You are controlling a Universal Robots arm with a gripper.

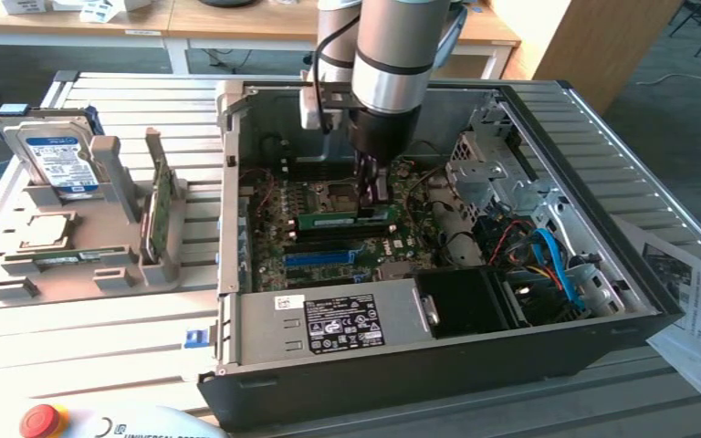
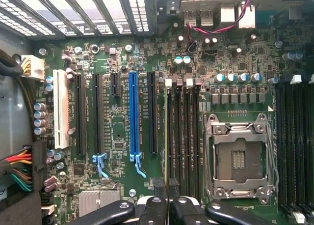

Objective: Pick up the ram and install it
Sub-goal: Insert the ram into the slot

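Item: ram (image 1: 339, 220), green stick, clamped in narrow-set gripper (image 2: 169, 206), directly over black memory slots (image 2: 184, 136) of motherboard (image 2: 117, 122) (seated or not: cannot tell).
Risk: stick skewed to slot, or notch reversed, so bent board or scraped contacts under push. Open CPU socket (image 2: 238, 158) just beside gripper, vulnerable to a slip.
Setting: open PC case (image 1: 448, 383) on slatted metal bench (image 1: 83, 347); wooden desks (image 1: 204, 23) beyond gripper.

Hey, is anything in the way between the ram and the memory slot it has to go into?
Nothing visible. The gripper holds the ram edge-on right over the black memory slots beside the CPU socket. The slots under it look bare, and no cable crosses them.
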